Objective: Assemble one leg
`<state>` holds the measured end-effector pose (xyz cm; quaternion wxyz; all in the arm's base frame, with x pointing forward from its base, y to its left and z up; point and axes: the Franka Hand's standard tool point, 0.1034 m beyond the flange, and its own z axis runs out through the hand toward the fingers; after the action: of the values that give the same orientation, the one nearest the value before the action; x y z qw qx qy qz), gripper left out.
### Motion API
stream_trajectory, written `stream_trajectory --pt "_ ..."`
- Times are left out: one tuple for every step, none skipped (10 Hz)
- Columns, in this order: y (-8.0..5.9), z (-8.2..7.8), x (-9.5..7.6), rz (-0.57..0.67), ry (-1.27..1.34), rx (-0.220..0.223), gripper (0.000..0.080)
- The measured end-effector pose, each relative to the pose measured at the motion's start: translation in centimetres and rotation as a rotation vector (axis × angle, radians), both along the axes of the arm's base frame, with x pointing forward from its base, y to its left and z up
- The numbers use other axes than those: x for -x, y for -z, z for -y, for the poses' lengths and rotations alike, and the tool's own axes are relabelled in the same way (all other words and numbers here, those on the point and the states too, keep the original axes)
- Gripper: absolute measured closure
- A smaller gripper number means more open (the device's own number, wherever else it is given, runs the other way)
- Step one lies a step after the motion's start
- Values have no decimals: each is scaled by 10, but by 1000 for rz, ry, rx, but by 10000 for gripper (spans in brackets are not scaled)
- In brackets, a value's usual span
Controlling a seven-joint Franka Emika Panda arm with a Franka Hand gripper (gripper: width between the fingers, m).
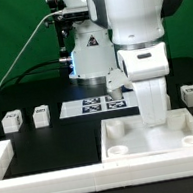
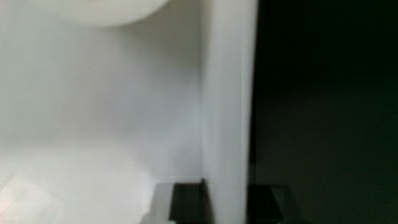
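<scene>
Only in the exterior view: the arm point(image 1: 138, 17) upright over the big white tray-like piece point(image 1: 192, 135), with the gripper point(image 1: 155, 119) down at that piece's far rim, fingertips not made out from there. Also only there: one leg point(image 1: 11, 121) and a second leg point(image 1: 40, 116), near each other but apart at the exterior view's left, and a third leg point(image 1: 191, 95) alone at the exterior view's right. All lying on the table, all well apart from the gripper. Between them, beyond the tray-like piece, the marker board point(image 1: 101, 105).

Only in the wrist view, close and blurred: the same piece's white floor, a round socket point(image 2: 116, 8), and a raised white wall point(image 2: 231, 100) running between two dark fingers point(image 2: 185, 203). Straddling that wall, clamped on it.

Underneath, a black table point(image 1: 51, 142) edged by a low white rail point(image 1: 3, 155). Behind, a green backdrop point(image 1: 4, 38), a dark stand with a camera, and a pale cable point(image 1: 21, 51) curving towards it.
</scene>
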<state>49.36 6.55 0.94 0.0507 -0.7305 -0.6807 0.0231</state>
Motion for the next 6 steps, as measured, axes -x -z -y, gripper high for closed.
stream_trajectory --pt "0 -6 -1 1 -10 -5 725" --pt "0 -10 -2 2 -23 -9 725" --pt "0 -13 -2 3 -28 -12 725" --pt "0 -12 -3 5 -24 -11 725" --pt "0 -12 -3 5 -22 -11 725" --pt "-1 -12 -3 7 -15 -10 725"
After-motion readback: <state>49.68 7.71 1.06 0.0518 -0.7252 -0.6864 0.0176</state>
